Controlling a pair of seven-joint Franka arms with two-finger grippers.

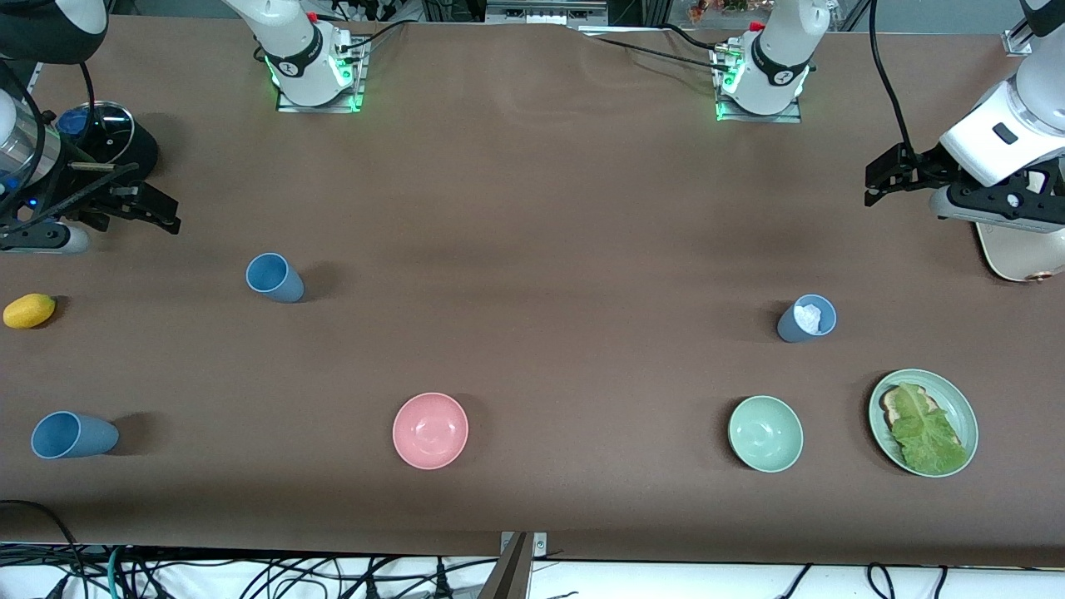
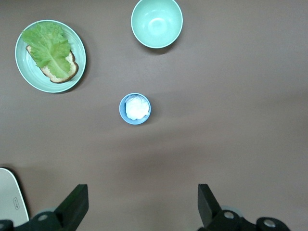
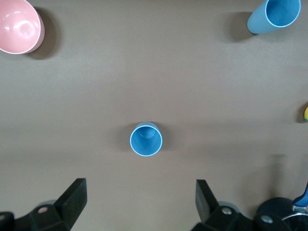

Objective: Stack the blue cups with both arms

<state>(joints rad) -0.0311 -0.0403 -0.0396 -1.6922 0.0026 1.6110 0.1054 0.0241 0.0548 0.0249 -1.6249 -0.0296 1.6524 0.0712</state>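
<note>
Three blue cups stand upright on the brown table. One empty cup [image 1: 274,277] is toward the right arm's end and shows in the right wrist view [image 3: 146,139]. A second empty cup [image 1: 73,435] is nearer the front camera at that end and also shows in the right wrist view [image 3: 274,15]. A third cup [image 1: 806,319], toward the left arm's end, holds something white and shows in the left wrist view [image 2: 135,109]. My right gripper [image 1: 154,208] [image 3: 142,204] is open and empty, up over the table's right-arm end. My left gripper [image 1: 884,176] [image 2: 143,207] is open and empty over the left-arm end.
A pink bowl [image 1: 430,430], a green bowl [image 1: 765,433] and a green plate [image 1: 948,391] with bread and lettuce lie near the front edge. A yellow lemon [image 1: 29,310] and a black round base with a glass lid [image 1: 104,133] are at the right arm's end. A cream object [image 1: 1019,254] is at the left arm's end.
</note>
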